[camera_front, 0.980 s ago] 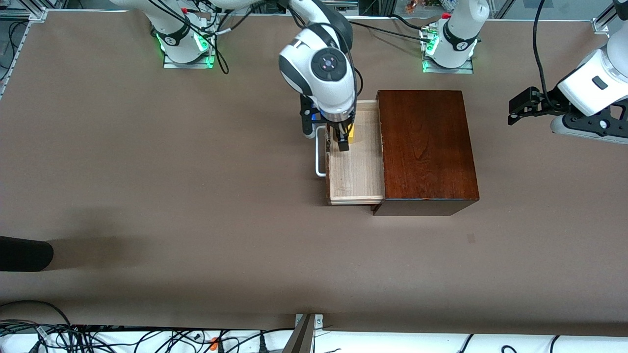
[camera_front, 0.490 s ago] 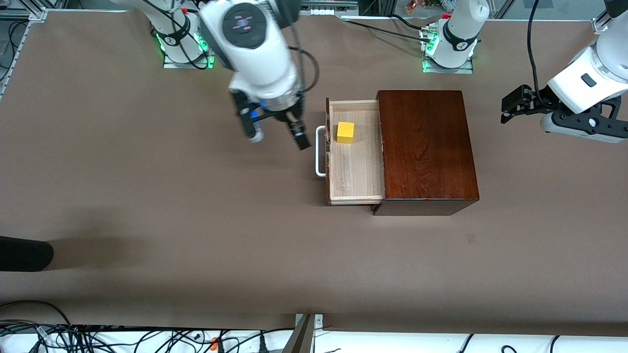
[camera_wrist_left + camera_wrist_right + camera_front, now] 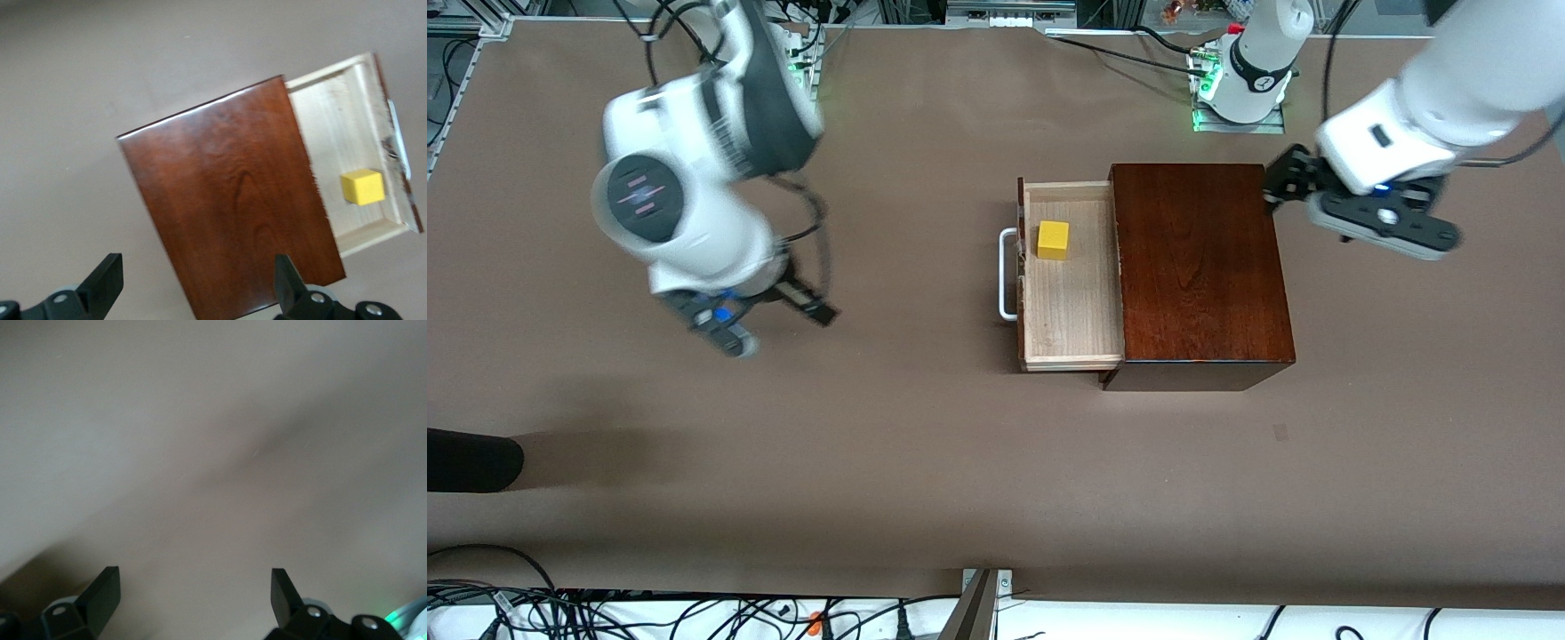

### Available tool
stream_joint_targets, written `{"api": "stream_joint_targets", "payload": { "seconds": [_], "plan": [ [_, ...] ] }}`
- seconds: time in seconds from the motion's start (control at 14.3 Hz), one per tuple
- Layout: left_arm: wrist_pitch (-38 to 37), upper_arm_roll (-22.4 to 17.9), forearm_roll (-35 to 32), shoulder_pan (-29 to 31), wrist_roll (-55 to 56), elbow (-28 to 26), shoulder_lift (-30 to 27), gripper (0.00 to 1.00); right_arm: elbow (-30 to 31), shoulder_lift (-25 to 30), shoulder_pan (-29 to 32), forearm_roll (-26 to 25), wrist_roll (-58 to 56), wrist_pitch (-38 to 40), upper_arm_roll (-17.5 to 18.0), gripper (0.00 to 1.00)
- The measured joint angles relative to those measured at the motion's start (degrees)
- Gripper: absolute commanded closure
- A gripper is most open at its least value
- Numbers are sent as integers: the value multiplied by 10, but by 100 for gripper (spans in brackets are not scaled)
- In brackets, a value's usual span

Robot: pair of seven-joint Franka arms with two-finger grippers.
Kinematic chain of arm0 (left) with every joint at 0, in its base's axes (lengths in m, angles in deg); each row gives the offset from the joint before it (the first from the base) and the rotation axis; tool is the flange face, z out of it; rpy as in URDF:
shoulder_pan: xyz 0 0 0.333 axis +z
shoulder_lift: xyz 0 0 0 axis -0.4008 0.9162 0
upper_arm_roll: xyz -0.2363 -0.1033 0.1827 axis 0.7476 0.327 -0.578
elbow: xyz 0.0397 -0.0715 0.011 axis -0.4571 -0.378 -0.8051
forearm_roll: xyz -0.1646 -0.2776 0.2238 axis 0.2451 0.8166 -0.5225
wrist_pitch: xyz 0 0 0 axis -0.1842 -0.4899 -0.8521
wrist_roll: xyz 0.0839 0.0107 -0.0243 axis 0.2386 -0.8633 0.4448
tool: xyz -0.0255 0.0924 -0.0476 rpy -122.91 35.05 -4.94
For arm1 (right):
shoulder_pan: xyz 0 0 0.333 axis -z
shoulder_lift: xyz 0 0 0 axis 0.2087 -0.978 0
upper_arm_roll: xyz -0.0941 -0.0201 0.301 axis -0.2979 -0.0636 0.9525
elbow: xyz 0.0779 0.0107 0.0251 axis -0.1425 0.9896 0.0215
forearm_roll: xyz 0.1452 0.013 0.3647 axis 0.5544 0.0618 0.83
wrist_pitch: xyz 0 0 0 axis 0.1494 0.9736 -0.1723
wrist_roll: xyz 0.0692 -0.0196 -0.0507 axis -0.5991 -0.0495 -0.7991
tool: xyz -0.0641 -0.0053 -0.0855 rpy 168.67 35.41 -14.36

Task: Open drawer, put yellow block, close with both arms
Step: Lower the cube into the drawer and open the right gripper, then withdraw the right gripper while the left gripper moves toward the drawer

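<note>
The drawer point(image 3: 1072, 307) stands pulled out of the dark-brown wooden box point(image 3: 1200, 267), its white handle point(image 3: 1005, 276) toward the right arm's end. The yellow block point(image 3: 1053, 240) lies in the drawer's tray, in the part farther from the front camera. My right gripper point(image 3: 805, 307) hangs open and empty over bare table, well away from the drawer toward the right arm's end; in its wrist view the right gripper point(image 3: 193, 590) sees mostly tabletop. My left gripper point(image 3: 1282, 180) is open over the box's edge at the left arm's end. The left gripper point(image 3: 197, 280) looks down on the box point(image 3: 227, 193), drawer point(image 3: 333, 127) and block point(image 3: 362, 187).
A dark rounded object point(image 3: 471, 460) juts in at the right arm's end, near the front camera. Cables point(image 3: 649, 613) run along the table's near edge. The left arm's base point(image 3: 1240, 89) stands just past the box.
My right gripper has let go of the yellow block in the drawer, risen and swung off toward the right arm's end. My left gripper has moved in over the box's edge.
</note>
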Motion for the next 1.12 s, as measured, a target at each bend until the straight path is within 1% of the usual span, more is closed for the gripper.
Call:
{"api": "stream_joint_targets", "payload": {
  "seconds": [0.07,0.14,0.21,0.28,0.42,0.49,0.56,0.63,0.7,0.77,0.98,1.05,1.12],
  "plan": [
    [7,10,0,-13,0,2,2,0,12,2,10,5,-68,0,-23,0],
    [17,20,0,-28,1,2,5,0,21,4,30,16,-139,0,-35,0],
    [21,27,0,-45,2,3,8,0,32,8,54,30,-212,0,-39,0],
    [22,32,0,-64,2,2,17,0,45,15,80,38,-282,-1,-40,0],
    [38,37,0,-100,-4,2,43,0,68,34,117,37,-380,0,-40,0],
    [57,38,0,-119,-21,3,58,0,81,49,129,29,-410,-1,-39,0],
    [74,38,0,-139,-58,3,71,0,97,70,145,8,-435,-3,-28,0],
    [88,39,0,-158,-104,3,83,0,112,95,174,-21,-453,-7,3,0],
    [100,39,0,-176,-152,3,95,0,124,121,211,-50,-460,-7,48,0],
    [112,39,0,-192,-200,3,105,0,135,146,241,-67,-461,-4,86,0],
    [146,39,0,-235,-348,3,137,0,169,205,310,-102,-461,-8,176,0],
    [159,38,0,-245,-390,3,150,0,181,218,334,-105,-461,-17,204,0],
    [171,38,0,-252,-428,3,163,0,195,228,354,-106,-461,-32,225,0]
  ]
}}
